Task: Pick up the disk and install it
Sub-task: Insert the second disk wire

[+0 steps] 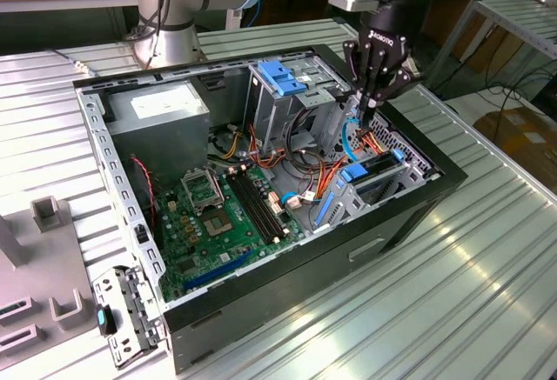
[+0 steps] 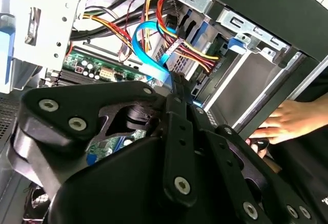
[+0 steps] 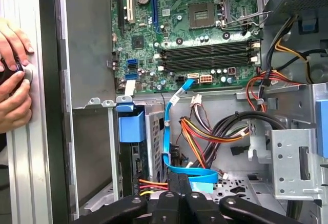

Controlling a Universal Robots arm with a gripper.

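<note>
Inspector: Materials first, from the exterior view's left. What lay there?

Technician: Ribbed aluminium table [image 1: 487, 293] under everything. At nine o'clock of the case stood grey blocky fixtures [image 1: 52, 258]. At seven o'clock lay a perforated steel bracket [image 1: 130, 323] with a small blue clip.

Inspector: And the case itself?

Technician: The computer case [image 1: 261, 293] was black sheet metal, lying open. Inside, a plain grey power supply [image 1: 161, 110] sat at eleven o'clock. A green motherboard [image 1: 218, 215] with long black memory slots filled the middle. At twelve stood a folded steel drive cage [image 1: 278, 102], capped by a blue plastic latch [image 1: 283, 76].

Inspector: How did the disk look, and where was it?

Technician: The disk [image 1: 374, 169] was a flat, dark slab edged with bright blue rails. It sat tilted in the bay at three o'clock of the case, against the case wall.

Inspector: The gripper?

Technician: The gripper [image 1: 365, 117] was black and jointed. It hung at one o'clock, just above the disk, its jaws drawn together. Both wrist views showed the fingertips [image 3: 174, 185] meeting.

Inspector: Anything in the way?

Technician: A flat blue ribbon cable [image 3: 197, 175] curled right at the tips; I could not tell whether it was pinched. Red, yellow and black wires [image 2: 189, 55] crowded the bay mouth. A person's hand [image 3: 13, 75] was visible beyond the case wall.
</note>
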